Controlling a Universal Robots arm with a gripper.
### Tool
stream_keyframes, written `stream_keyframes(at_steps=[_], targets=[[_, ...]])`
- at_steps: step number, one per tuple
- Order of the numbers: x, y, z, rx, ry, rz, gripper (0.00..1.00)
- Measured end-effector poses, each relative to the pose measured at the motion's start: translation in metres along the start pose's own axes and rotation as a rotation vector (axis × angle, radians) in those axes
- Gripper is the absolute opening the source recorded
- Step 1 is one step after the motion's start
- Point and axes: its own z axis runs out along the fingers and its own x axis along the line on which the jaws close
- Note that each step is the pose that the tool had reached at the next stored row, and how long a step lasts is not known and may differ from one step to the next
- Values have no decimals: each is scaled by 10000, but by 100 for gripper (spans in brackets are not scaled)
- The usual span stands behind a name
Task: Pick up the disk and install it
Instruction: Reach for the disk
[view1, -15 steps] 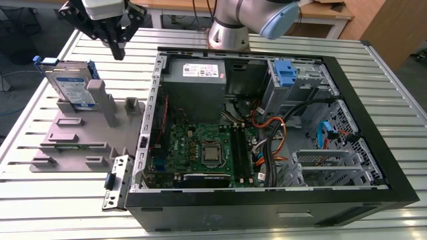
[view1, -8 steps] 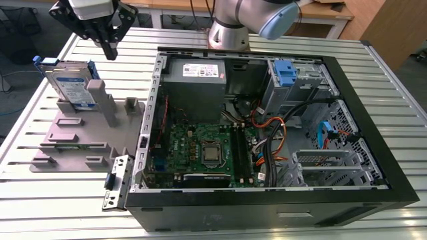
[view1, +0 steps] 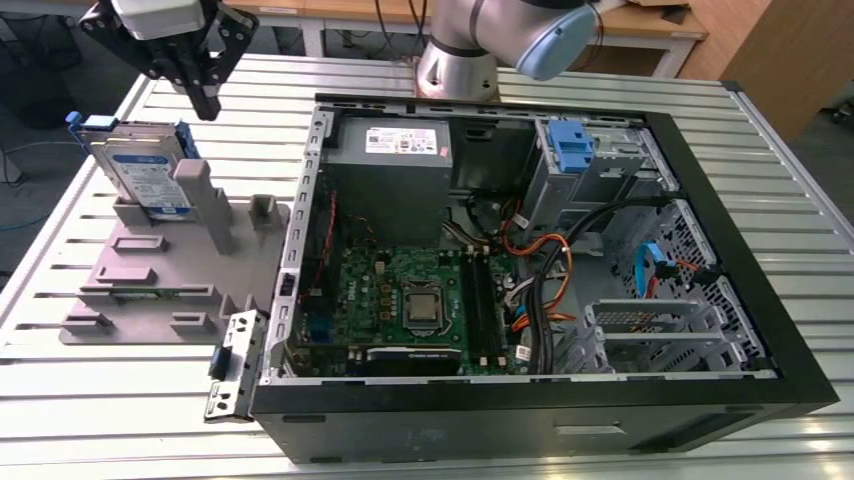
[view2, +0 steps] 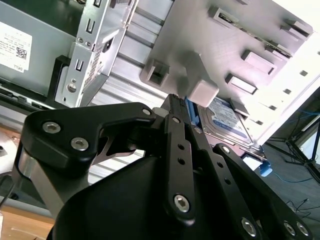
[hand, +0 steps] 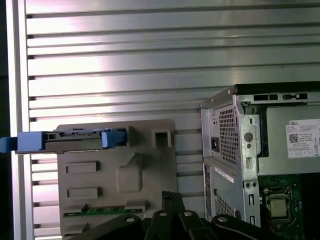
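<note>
Step in hand, as I read it: approach for the pick, nothing grasped yet. In the exterior view the gripper (view1: 204, 100) hangs in the air at abt 1 o'clock of the disk (view1: 140, 172), apart from it. Its jaws are drawn together w/ no visible gap and are empty. The disk stands on edge in a slot of the grey fixture (view1: 147, 275) on the slatted table (view1: 120, 420), outside the open PC case (view1: 534, 412) at abt 9 o'clock of it. The first wrist view gives the disk edge-on (hand: 65, 140), w/ blue rails at both ends. Judgement: a grasp calls for jaws wider than the disk is thick, tips centred over its upper edge, and a straight descent clear of the grey post (view1: 200, 200) just beside it. Install side: a blue bracket (view1: 570, 145) sits in the bay at abt 1 o'clock inside the case. Hard to make out: the disk's lower edge is sunk in the slot and the post covers part of its face. Can't tell which bay slot is free, since cables (view1: 567, 250) cross near it. The arm is cut off at 12 o'clock of the frame.
</note>
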Motion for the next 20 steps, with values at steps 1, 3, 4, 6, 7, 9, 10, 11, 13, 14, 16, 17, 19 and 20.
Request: stream_keyframes(at_steps=[1, 3, 4, 6, 7, 9, 10, 11, 13, 14, 16, 17, 19, 20], targets=[[15, 0, 0, 1, 1, 0, 11], [48, -2, 2, 1, 1, 0, 11], [67, -3, 3, 1, 1, 0, 11], [104, -5, 5, 0, 0, 0, 11], [123, -6, 5, 0, 0, 0, 11], [162, -8, 6, 1, 1, 1, 11], [184, -9, 7, 0, 0, 1, 11], [205, -11, 8, 1, 1, 2, 11], [245, -13, 8, 1, 1, 2, 11], [265, -14, 9, 1, 1, 3, 11], [310, -17, 11, 0, 0, 3, 11], [331, -18, 11, 0, 0, 3, 11], [374, -21, 12, 1, 0, 4, 11], [396, -22, 12, 1, 1, 4, 11]])
